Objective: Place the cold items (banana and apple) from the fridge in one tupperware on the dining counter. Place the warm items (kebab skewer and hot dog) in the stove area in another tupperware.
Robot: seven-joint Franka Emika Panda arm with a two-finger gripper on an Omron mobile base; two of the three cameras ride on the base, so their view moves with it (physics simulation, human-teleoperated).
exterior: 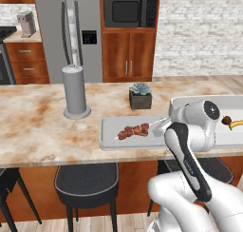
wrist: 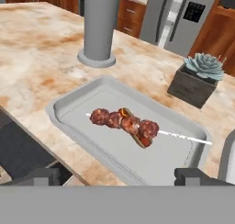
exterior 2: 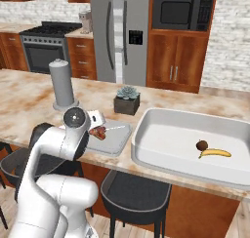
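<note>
The kebab skewer (wrist: 124,122) lies across the flat grey tupperware (wrist: 82,126) on the dining counter (exterior: 38,126). A tan and red piece, apparently the hot dog (wrist: 143,140), pokes out from under the meat. My gripper (wrist: 119,178) hovers open just above the tray's near edge, nothing between its fingertips (wrist: 43,176). In the base views the hand (exterior 2: 95,119) sits over the skewer (exterior 2: 99,132) (exterior: 134,130). To the right, the pale thick-rimmed tupperware (exterior 2: 146,134) holds the apple (exterior 2: 201,145) and the banana (exterior 2: 215,153). The fridge (exterior 2: 117,32) stands behind with its doors ajar.
A grey cylinder on a round base (exterior: 75,91) stands on the counter left of the tray. A potted succulent (exterior: 140,95) sits just behind the tray. The stove (exterior 2: 44,47) is at the far left. Dark stools (exterior: 85,183) stand under the counter's front edge.
</note>
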